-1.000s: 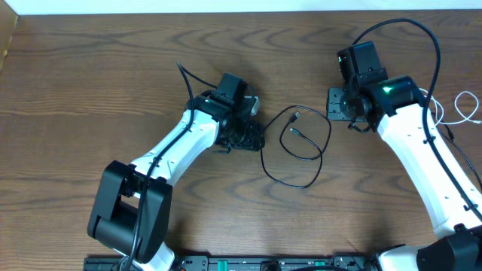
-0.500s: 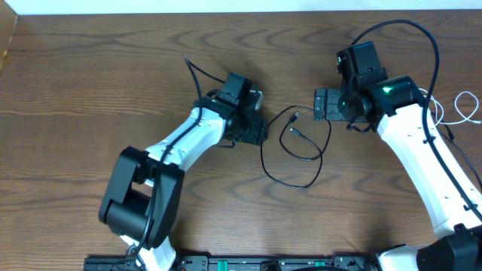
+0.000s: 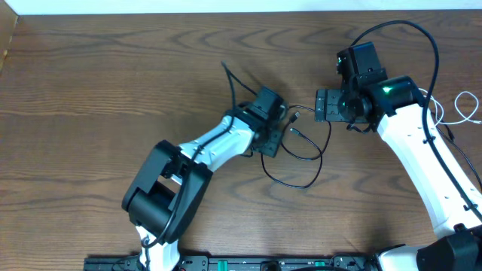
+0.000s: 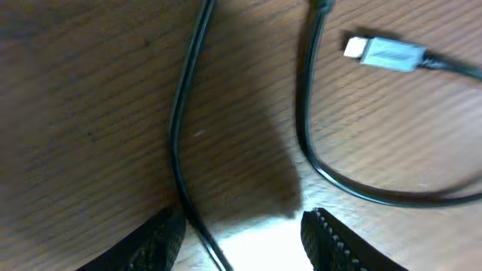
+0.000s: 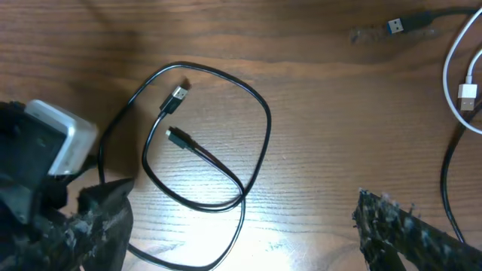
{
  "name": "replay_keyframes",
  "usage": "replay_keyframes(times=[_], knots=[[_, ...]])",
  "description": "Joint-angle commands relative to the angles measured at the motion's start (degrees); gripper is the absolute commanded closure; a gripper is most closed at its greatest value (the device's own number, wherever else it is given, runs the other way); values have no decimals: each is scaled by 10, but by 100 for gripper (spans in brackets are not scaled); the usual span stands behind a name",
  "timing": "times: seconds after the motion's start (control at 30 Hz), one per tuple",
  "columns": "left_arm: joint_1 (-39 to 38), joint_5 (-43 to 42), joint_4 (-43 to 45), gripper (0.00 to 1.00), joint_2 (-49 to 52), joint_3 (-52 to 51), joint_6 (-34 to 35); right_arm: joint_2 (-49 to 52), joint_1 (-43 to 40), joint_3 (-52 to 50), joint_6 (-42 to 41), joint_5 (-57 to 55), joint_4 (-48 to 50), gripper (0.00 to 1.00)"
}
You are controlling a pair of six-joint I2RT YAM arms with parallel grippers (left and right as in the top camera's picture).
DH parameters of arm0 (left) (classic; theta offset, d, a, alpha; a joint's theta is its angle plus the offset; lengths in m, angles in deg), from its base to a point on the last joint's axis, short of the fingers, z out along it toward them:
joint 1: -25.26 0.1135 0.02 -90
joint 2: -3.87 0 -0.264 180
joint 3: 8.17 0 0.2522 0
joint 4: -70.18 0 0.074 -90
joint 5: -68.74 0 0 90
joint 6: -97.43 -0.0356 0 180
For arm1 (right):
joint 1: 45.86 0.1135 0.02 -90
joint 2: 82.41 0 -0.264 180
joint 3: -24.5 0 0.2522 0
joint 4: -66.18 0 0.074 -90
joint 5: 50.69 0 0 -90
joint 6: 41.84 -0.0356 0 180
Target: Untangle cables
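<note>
The black cable lies in a loose loop on the wooden table between my two arms. Both its plugs rest inside the loop, one silver-tipped. My left gripper sits at the loop's left side. In the left wrist view a strand of the black cable runs down between the open fingers of the left gripper, close to the left one. My right gripper is open wide just right of the loop, holding nothing. The white cable curls at the far right edge.
The thick black wire of the right arm arcs above its wrist. A blurred plug lies on the table at the top of the right wrist view. The table's far edge runs along the top.
My left arm has shifted slightly right, bringing its gripper from just left of the black cable onto the loop's left side. The right gripper's jaws have spread wide.
</note>
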Motion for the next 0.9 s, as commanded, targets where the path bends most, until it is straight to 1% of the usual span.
replay_keyframes(times=[0.0, 0.07, 0.13, 0.2, 0.3, 0.37, 0.4, 0.47, 0.57, 0.7, 0.8, 0.87], knots=[[-21, 120, -14, 46, 37, -12, -1, 5, -1, -3, -1, 1, -4, 11], [-28, 128, -16, 49, 37, -12, -1, 5, -1, -3, -1, 1, -4, 12], [-31, 130, -18, 57, 38, -13, -1, 5, -1, -3, -1, 1, -7, 12], [-31, 130, -18, 61, 38, -16, -1, 5, -1, -3, -1, 1, -9, 12], [-31, 139, -18, 73, 38, -23, -1, 5, -2, -3, -1, 1, -11, 12], [-31, 141, -18, 76, 38, -28, -1, 5, -2, -3, -1, 1, -12, 12], [-31, 141, -18, 79, 38, -31, -1, 5, -2, -3, -1, 1, -13, 12], [-31, 143, -18, 92, 38, -39, -1, 5, -1, -3, -1, 1, -14, 12], [-31, 182, -33, 93, 35, -40, 1, 5, -2, -3, -1, 0, -15, 12], [-30, 183, -71, 92, 0, -27, 3, 5, -2, -3, -1, -3, -15, 11], [-29, 183, -81, 93, -82, -24, 4, 5, -2, -3, -1, -4, -14, 11], [-22, 183, -81, 93, -156, -24, 30, 5, -2, -3, -1, -3, -15, 10]])
